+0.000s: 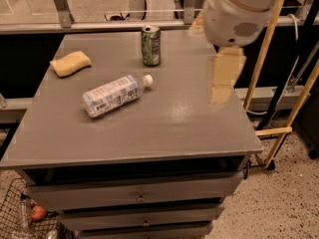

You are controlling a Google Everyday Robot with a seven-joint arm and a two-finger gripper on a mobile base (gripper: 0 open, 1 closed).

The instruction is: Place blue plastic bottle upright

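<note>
We note the blue plastic bottle [115, 94] lying on its side left of the worktop's [164, 128] centre, cap toward the far right corner. The gripper [224, 83] hangs near the right edge, well apart from the bottle; it is open and empty.

Grey tabletop [149, 133] on a cabinet with stacked drawers [139, 197].
Green drink can [150, 45]: upright, near the far edge.
Yellow sponge [71, 63]: far left, well apart from the can.
Wire basket [17, 218]: on the floor at lower left, holding a reddish round item [38, 212].
Yellow poles [263, 54]: leaning at right.
Speckled floor [284, 203].
Gripper [223, 89]: above the tabletop's right side.
</note>
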